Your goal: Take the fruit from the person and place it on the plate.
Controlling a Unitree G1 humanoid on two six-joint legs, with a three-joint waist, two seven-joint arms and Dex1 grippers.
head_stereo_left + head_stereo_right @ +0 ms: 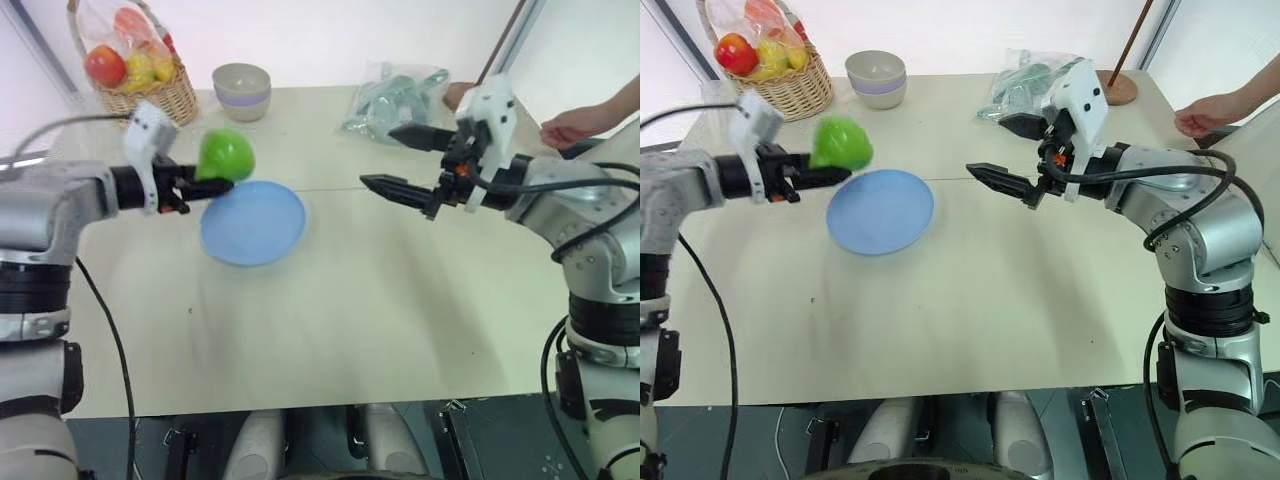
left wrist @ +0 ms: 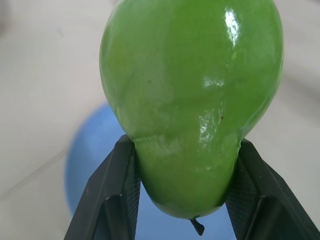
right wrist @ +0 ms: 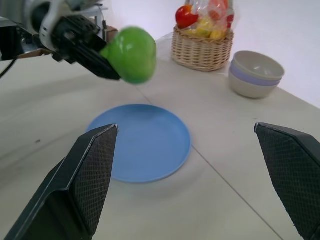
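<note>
The green glossy fruit (image 1: 225, 154) is pinched between the fingers of my left gripper (image 1: 208, 183), which is shut on it. It hangs in the air just above the far left rim of the light-blue plate (image 1: 253, 222). In the left wrist view the fruit (image 2: 192, 100) sits between both black pads, with the plate (image 2: 85, 160) blurred below. My right gripper (image 1: 395, 160) is open and empty, held level above the table to the right of the plate. The person's hand (image 1: 572, 126) rests at the table's far right edge.
A wicker basket (image 1: 150, 92) with a red apple and wrapped yellow fruits stands at the far left corner. A beige bowl (image 1: 242, 90) with a lavender band sits beside it. A crumpled clear plastic bag (image 1: 395, 98) lies at the back right.
</note>
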